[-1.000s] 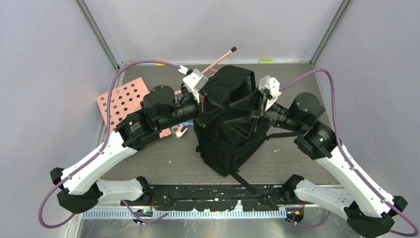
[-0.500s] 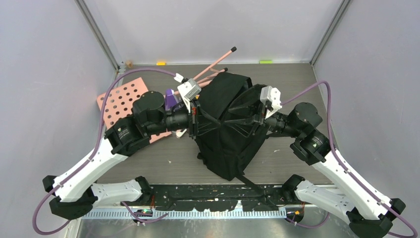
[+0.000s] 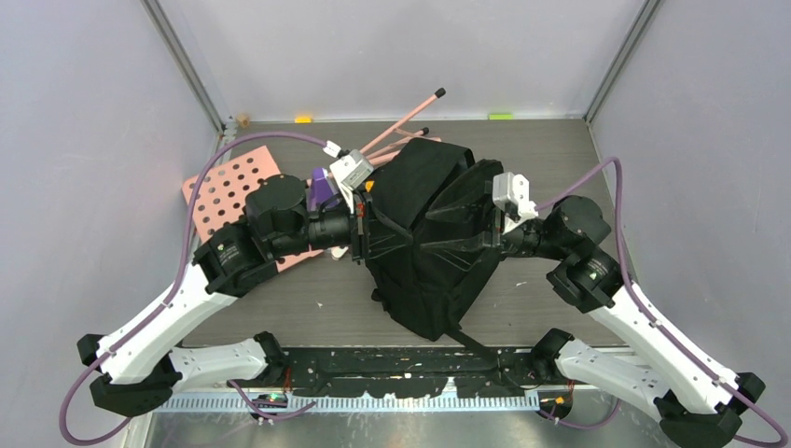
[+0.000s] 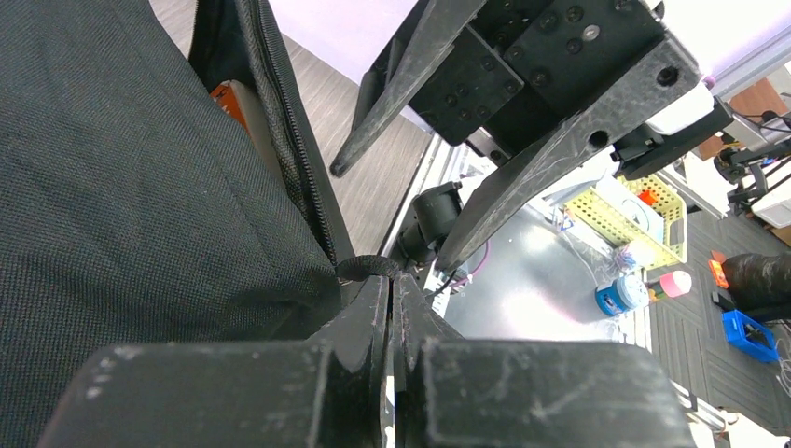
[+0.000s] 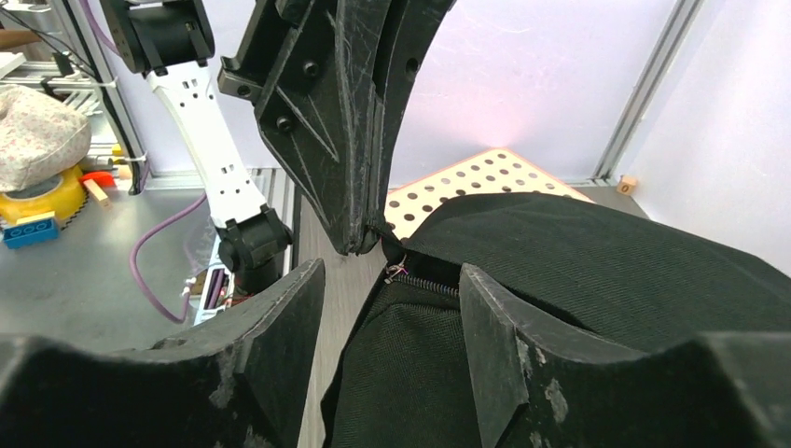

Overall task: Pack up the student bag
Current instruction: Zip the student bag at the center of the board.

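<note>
The big black soft cloth backpack [image 3: 429, 243] sits in the middle of the top view, on the dark grey table [image 3: 550, 140]. Its top end points to the upper part of the frame and its bottom end is near the arms' bases. It looks lumpy and pulled wide at the top. The L gripper [image 3: 362, 233] comes in from the left and is clenched tight on the bag's left edge. In the L wrist view its two fingers are pressed together, w/ a bit of black edge by the zip pinched at the tips. The R gripper [image 3: 492, 235] comes in from the right, at the bag's right side. Its jaws stand apart, let go. In the R wrist view the bag's zip edge shows in the gap btw the two fingers, and neither one squeezes it. A small orange thing [image 4: 228, 98] peeks out from inside the bag, upper left of the L wrist view; can't tell what it is. A flat pink board full of round holes [image 3: 233, 182] lies at the left of the top view, partly under the L arm. Thin pink sticks w/ black tips [image 3: 410, 112] poke out behind the bag, toward the upper middle. A small purple thing [image 3: 323, 189] sits btw the board and the bag; can't tell what it is.
</note>
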Tool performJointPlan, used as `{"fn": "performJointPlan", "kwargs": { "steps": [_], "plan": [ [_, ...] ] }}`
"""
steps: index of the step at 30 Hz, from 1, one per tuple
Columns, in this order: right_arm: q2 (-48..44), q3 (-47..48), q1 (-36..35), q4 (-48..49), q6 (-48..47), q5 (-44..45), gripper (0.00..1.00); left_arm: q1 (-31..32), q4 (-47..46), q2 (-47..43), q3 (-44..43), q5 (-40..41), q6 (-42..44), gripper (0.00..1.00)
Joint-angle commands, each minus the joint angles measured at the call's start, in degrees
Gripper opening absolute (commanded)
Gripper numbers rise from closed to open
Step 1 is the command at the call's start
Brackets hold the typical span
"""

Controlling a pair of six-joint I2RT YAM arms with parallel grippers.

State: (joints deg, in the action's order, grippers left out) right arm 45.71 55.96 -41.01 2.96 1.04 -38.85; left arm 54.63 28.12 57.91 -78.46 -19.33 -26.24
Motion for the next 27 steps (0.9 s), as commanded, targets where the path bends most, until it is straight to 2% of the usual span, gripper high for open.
{"fn": "performJointPlan", "kwargs": {
  "steps": [1, 4, 13, 24, 27],
  "plan": [
    [1.95, 0.69, -0.57, 2.8, -0.77, -2.7, 0.61, -0.05, -6.9, -1.4, -3.73, -3.04, -1.68, 0.0],
    [3.29, 0.53, -0.83, 3.01, -2.15, -3.02, 0.56, -0.05, -6.46, -1.16, -3.89, -2.9, -1.75, 0.0],
    [5.37, 0.01, -2.21, 6.98, -1.2, -4.19, 0.54, -0.05, -6.24, -0.51, -4.26, -2.23, -1.93, 0.0],
    [7.13, -0.39, -3.36, 8.45, -0.62, -4.65, 0.44, -0.06, -8.13, 0.27, -4.56, -3.22, -2.69, 0.0],
    [7.31, -0.56, -3.32, 7.7, -0.75, -3.65, 0.38, -0.14, -9.05, -0.01, -4.34, -3.3, -3.28, 0.0]
  ]
}}
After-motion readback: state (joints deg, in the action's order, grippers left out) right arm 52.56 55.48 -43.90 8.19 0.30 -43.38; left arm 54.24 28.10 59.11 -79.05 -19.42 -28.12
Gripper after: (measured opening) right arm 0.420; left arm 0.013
